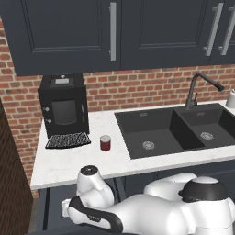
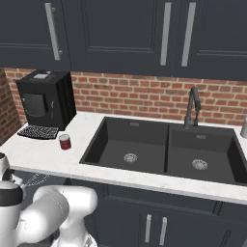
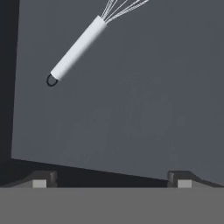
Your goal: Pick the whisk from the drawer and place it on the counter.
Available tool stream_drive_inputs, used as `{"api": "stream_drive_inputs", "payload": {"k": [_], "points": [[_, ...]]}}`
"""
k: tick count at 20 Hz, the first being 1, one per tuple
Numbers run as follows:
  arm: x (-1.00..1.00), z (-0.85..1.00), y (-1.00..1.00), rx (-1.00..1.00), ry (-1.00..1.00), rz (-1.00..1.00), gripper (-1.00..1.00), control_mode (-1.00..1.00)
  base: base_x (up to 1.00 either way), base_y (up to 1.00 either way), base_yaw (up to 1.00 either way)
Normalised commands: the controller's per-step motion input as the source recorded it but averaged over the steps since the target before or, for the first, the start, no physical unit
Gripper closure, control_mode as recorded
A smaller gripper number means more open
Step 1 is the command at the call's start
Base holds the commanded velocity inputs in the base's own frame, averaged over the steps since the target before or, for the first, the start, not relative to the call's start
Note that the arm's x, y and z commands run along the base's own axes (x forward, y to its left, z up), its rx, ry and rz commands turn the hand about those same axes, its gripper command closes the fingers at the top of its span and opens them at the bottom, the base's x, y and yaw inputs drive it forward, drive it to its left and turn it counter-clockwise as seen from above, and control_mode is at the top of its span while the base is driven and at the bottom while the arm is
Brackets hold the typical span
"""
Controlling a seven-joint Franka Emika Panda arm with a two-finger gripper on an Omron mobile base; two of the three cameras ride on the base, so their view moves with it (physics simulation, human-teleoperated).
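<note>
The whisk (image 3: 78, 47) lies on the grey floor of the open drawer (image 3: 131, 113). Its white handle runs diagonally at the upper left of the hand view, a small dark loop at its lower end, and the wire head passes out of the top edge. My gripper (image 3: 113, 180) hangs above the drawer, open, with its fingertips (image 3: 43, 179) wide apart and nothing between them. The whisk is up and to the left of the fingertips, apart from them. The white counter (image 1: 69, 160) runs above the arm, which reaches low in front of the cabinets. Faint silvery wires (image 2: 36, 180) show just below the counter edge.
On the counter stand a black coffee machine (image 1: 64, 108) with a drip tray and a red can (image 1: 105, 143). A black double sink (image 1: 151, 133) with a faucet (image 1: 197, 87) lies to the right. Dark upper cabinets (image 1: 69, 32) hang above. A dark drawer wall (image 3: 6, 78) borders the left.
</note>
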Motion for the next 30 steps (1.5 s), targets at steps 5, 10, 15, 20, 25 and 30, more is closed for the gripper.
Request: {"api": "stream_drive_inputs", "payload": {"k": [5,10,15,20,25,30], "points": [[-0.04,-0.22,0.08,0.00,0.05,0.00,-1.00,-1.00,0.00,0.00,0.00],[-0.06,-0.16,0.01,0.00,0.07,0.01,-1.00,-1.00,0.00,0.00,0.00],[-0.13,-0.13,0.04,0.00,0.07,0.02,-1.00,-1.00,0.00,0.00,0.00],[-0.37,-0.11,0.09,0.00,0.07,0.01,-1.00,-1.00,0.00,0.00,0.00],[-0.54,-0.06,0.14,0.00,0.07,0.00,-1.00,-1.00,0.00,0.00,0.00],[-0.65,0.00,0.06,0.00,0.09,0.00,-1.00,-1.00,0.00,0.00,0.00]]}}
